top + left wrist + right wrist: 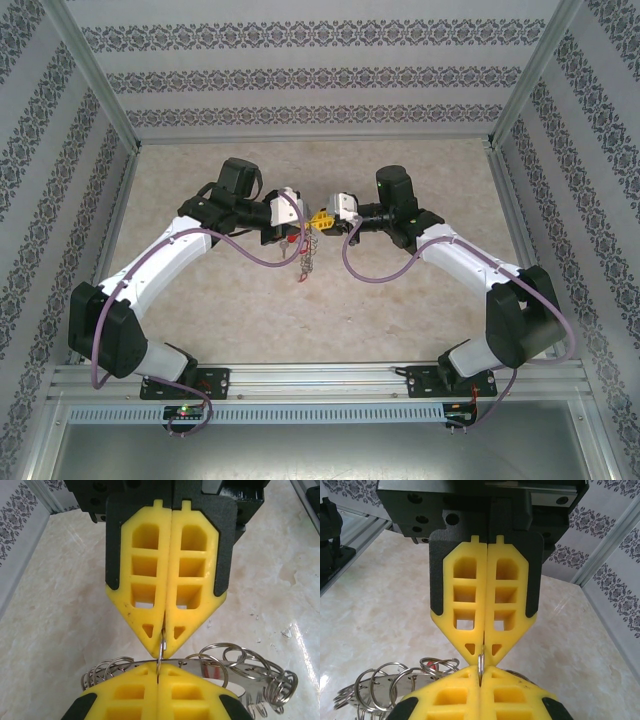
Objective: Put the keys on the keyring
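Note:
My two grippers meet tip to tip above the middle of the table. Both are shut on one small silver split ring [160, 652] of the keyring [240, 667]. The keyring is a flat metal band carrying several loose rings. In the top view it hangs as a bumpy chain [306, 255] below the left gripper [308, 218] and right gripper [325, 215]. The left gripper [159, 667] pinches the ring from the left, the right gripper [163, 639] from the right. In the right wrist view the right gripper [481, 670] faces the left gripper [481, 654]. A red key head [434, 666] peeks out among the rings [385, 680].
The beige marbled table [200, 300] is boxed in by patterned walls [60, 150] and aluminium rails [320, 378] at the near edge. Purple cables [255, 255] loop beside each arm. Open tabletop lies to the left, to the right and behind the grippers.

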